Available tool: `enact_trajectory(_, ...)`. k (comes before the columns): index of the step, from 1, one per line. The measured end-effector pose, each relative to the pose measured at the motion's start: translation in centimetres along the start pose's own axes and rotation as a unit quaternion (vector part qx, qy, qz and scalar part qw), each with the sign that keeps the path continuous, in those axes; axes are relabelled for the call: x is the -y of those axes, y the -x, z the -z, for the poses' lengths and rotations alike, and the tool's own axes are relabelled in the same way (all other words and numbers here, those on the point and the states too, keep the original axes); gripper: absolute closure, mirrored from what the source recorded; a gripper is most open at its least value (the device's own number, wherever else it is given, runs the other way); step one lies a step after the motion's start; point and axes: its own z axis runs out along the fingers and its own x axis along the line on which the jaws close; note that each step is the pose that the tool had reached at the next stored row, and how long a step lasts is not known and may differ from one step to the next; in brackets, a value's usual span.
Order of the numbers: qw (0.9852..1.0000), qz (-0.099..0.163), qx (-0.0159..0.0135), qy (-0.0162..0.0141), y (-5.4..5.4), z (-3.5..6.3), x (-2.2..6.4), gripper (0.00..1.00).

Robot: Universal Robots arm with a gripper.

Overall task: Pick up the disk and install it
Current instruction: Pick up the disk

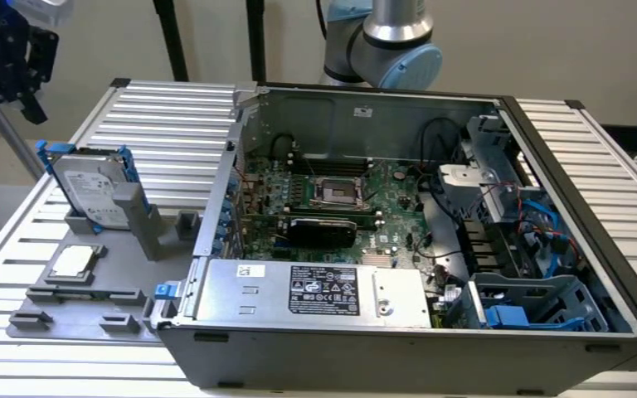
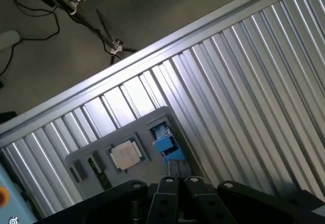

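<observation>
**STATUS: DISK NOT YET PICKED UP – PINCER SHUT AND EMPTY**

1. Pincer. The pincer [image 2: 177, 183] had its fingers [image 2: 167, 186] pressed together with nothing between them. In the exterior view it hung high over the corner of the bench [image 1: 175, 108] at that view's left. It was well apart from every part and touched nothing.

2. Nearest parts. The wrist view looked down past the fingers onto a grey fixture plate [image 1: 31, 323] lying on the slatted bench. The disk [image 1: 89, 184] stood upright on this plate in its blue carrier frame, seated in a grey holder [image 1: 133, 217]. It was the task part nearest the pincer, but lower and clear of it. A small square CPU chip [image 1: 75, 261] lay flat on the same plate, near the disk's holder.

3. Destination. The open computer case [image 1: 407, 98] sat on the bench toward the exterior view's right of the plate. A blue drive cage [image 1: 540, 303] occupied the near corner of the case, well apart from the disk. Whether its bays were free could not be determined.

4. Progress. As judged from this layout, no step was complete. The disk was ungrasped and in its holder, so both the pick-up and the installation were outstanding.
</observation>
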Motion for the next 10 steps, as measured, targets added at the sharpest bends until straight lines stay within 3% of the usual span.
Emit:
enact_trajectory(6, 0.9994, 0.035, 0.0002, 0.0009, 0.11, 0.0, 0.2, 0.89)
enact_trajectory(10, 0.9982, 0.061, -0.0001, 0.0013, 0.18, -0.01, 0.33, 0.89)
